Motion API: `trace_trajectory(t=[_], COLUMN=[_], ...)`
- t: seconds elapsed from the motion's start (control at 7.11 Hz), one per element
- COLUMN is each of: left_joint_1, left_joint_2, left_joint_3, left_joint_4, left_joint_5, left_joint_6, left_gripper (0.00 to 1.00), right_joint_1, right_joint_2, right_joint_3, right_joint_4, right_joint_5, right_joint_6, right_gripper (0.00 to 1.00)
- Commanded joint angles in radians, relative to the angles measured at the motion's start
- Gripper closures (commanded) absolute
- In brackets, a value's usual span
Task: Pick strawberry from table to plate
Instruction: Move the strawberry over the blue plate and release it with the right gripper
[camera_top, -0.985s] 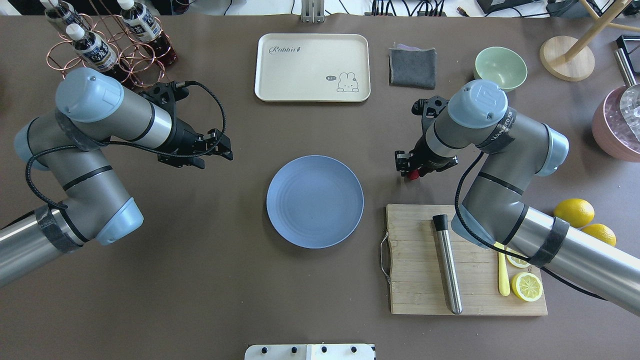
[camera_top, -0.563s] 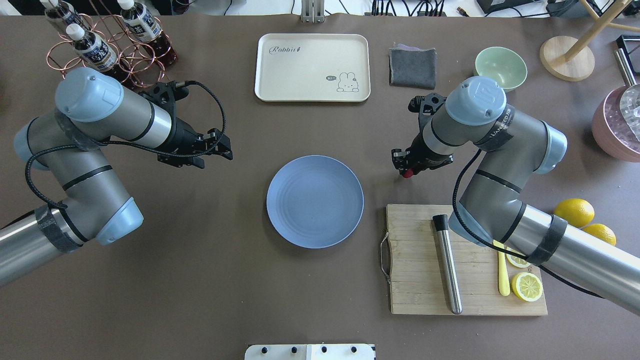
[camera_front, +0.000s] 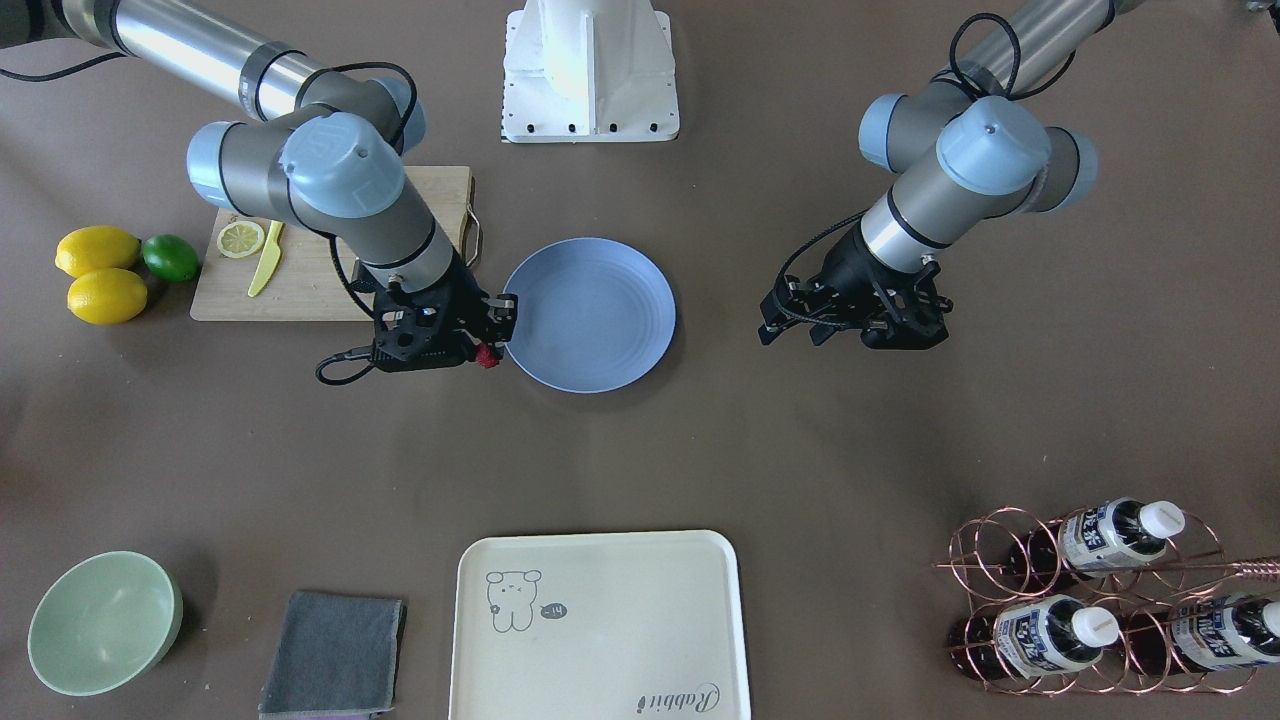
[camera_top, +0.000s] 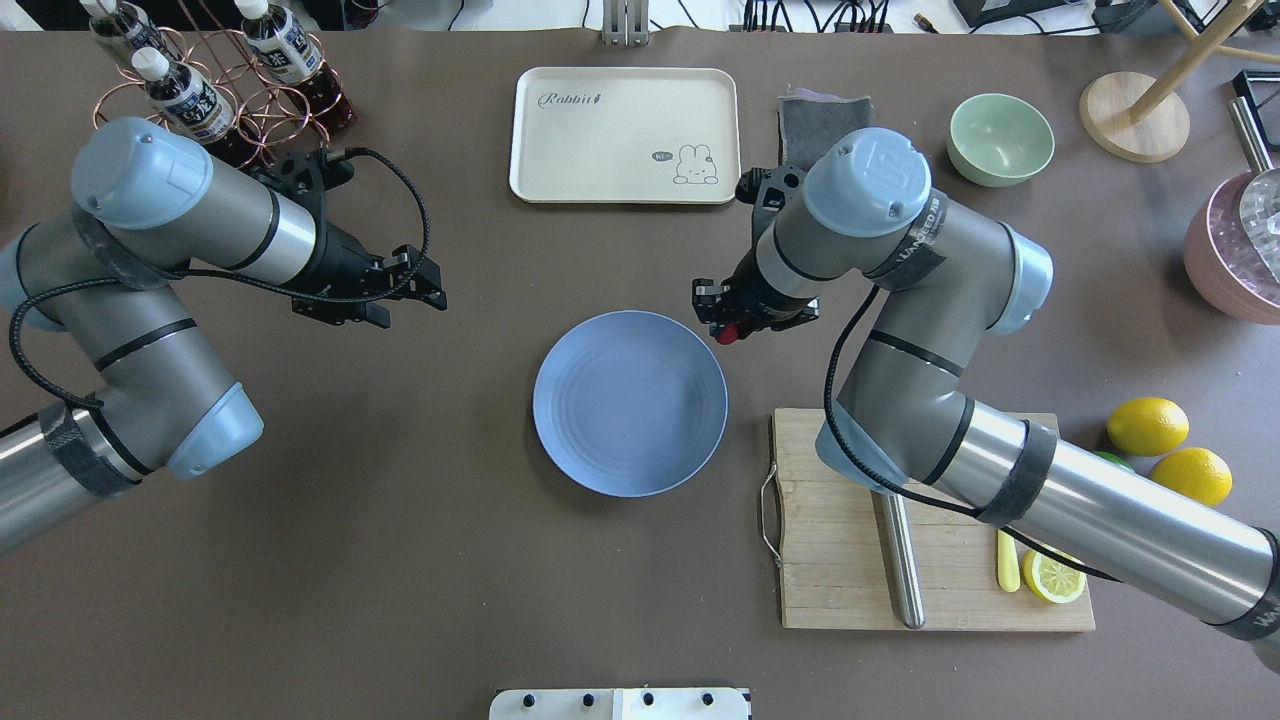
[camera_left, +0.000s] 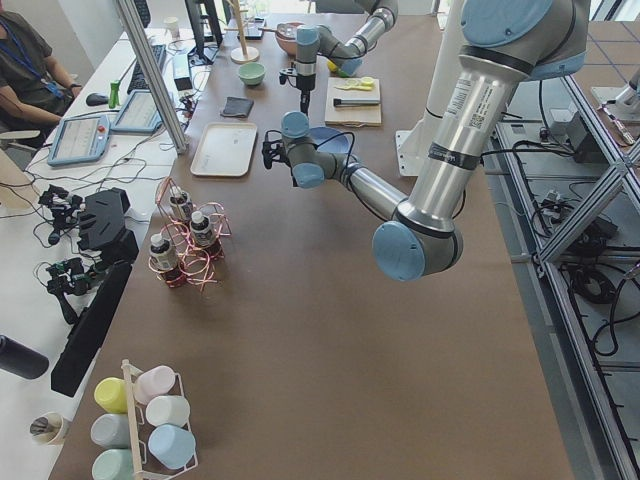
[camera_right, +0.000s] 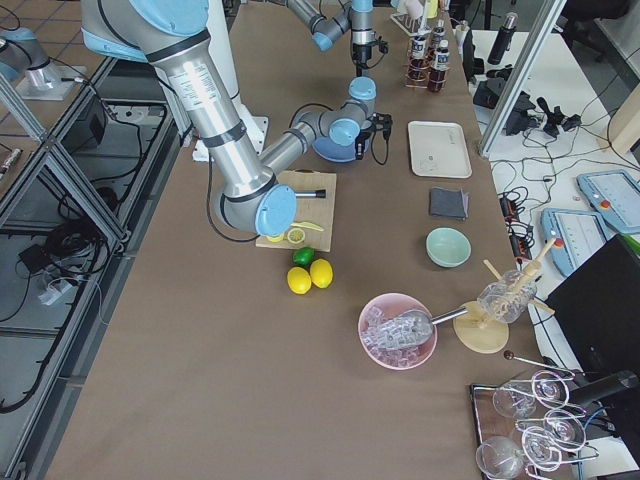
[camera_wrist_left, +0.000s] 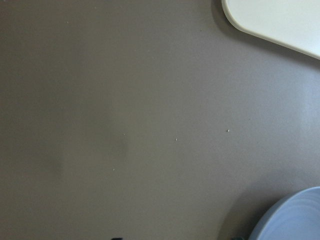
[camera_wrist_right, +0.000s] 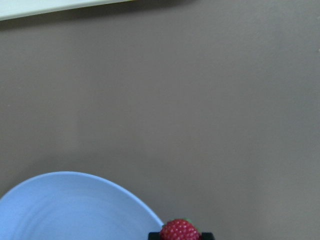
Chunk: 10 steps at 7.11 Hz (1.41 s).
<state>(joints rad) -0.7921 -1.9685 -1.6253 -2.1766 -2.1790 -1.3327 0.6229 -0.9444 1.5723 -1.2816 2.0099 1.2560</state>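
Note:
The strawberry is small, red and bumpy, and my right gripper is shut on it. It hangs just off the far right rim of the round blue-grey plate, which lies bare on the brown table. In the right wrist view the strawberry sits at the bottom edge beside the plate's rim. The front-facing view shows the strawberry at the plate's edge. My left gripper hovers open and holds nothing, left of the plate.
A cream tray lies beyond the plate. A cutting board with a metal rod and a lemon slice is at the near right. Lemons, a green bowl and a bottle rack stand around.
My right arm has carried the strawberry leftwards, from beside the cutting board to the plate's far right rim. The left arm has drawn back slightly to the left.

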Motion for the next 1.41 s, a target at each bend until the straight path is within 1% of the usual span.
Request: trace_trajectory(t=[0.0, 0.14, 0.28, 0.42, 0.84, 0.99, 1.13, 1.27], left_joint_1=[-0.064, -0.078, -0.085, -0.087, -0.087, -0.087, -0.087, -0.087], left_joint_2=[0.014, 0.014, 0.029, 0.033, 0.056, 0.056, 0.056, 0.054], left_joint_3=[0.027, 0.028, 0.028, 0.027, 0.013, 0.013, 0.015, 0.015], left_joint_4=[0.023, 0.049, 0.047, 0.047, 0.044, 0.044, 0.044, 0.044], left_joint_5=[-0.041, -0.042, -0.048, -0.05, -0.05, -0.05, -0.05, -0.048], left_joint_6=[0.105, 0.144, 0.156, 0.156, 0.155, 0.155, 0.155, 0.155], left_gripper=[0.22, 0.22, 0.22, 0.22, 0.22, 0.22, 0.22, 0.21], right_joint_1=[-0.093, -0.142, -0.156, -0.163, -0.163, -0.158, -0.157, -0.15], right_joint_2=[0.052, 0.07, 0.078, 0.091, 0.096, 0.095, 0.096, 0.095], right_joint_3=[-0.005, -0.017, -0.037, -0.067, -0.077, -0.077, -0.077, -0.077], right_joint_4=[-0.001, -0.001, 0.001, 0.001, 0.001, 0.001, 0.001, 0.002], right_joint_5=[-0.072, -0.139, -0.155, -0.157, -0.157, -0.157, -0.158, -0.157], right_joint_6=[0.095, 0.105, 0.105, 0.103, 0.103, 0.103, 0.105, 0.103], right_gripper=[1.0, 1.0, 1.0, 1.0, 1.0, 0.61, 0.01, 0.0])
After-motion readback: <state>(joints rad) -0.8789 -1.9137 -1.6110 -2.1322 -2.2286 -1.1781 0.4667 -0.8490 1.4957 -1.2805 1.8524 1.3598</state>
